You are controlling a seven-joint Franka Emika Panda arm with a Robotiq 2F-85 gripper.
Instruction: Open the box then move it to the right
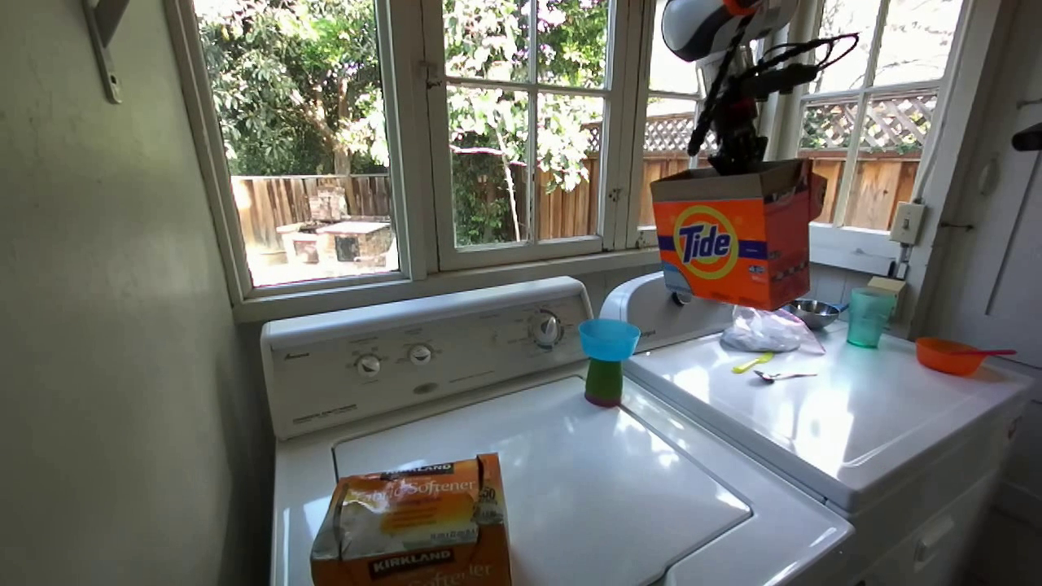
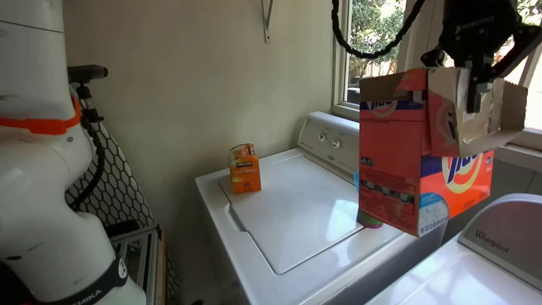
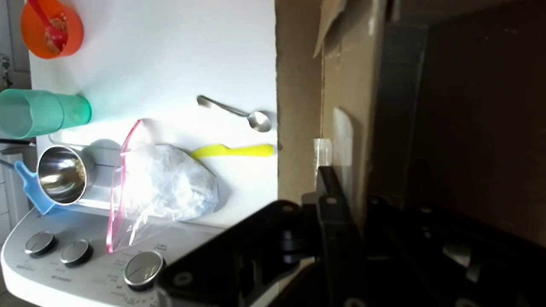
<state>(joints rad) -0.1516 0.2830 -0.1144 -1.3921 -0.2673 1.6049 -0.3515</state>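
The box (image 1: 716,254) is an orange Tide carton, upright in the air with its top open. In an exterior view it hangs over the back of the right-hand machine. The box also shows in an exterior view (image 2: 391,156), where a tan flap (image 2: 485,123) is folded outward at its top. My gripper (image 2: 475,99) is shut on the box's top edge, with one finger outside the wall. In the wrist view the gripper (image 3: 343,192) pinches the brown cardboard wall. The finger inside the box is mostly lost in shadow there.
On the right-hand machine (image 1: 855,439) lie a plastic bag (image 1: 761,330), a yellow knife (image 1: 752,363) and a spoon (image 1: 781,376). A green cup (image 1: 869,317), metal bowl (image 1: 812,312) and orange bowl (image 1: 948,356) stand there. The washer holds stacked cups (image 1: 606,358) and a Kirkland carton (image 1: 411,521).
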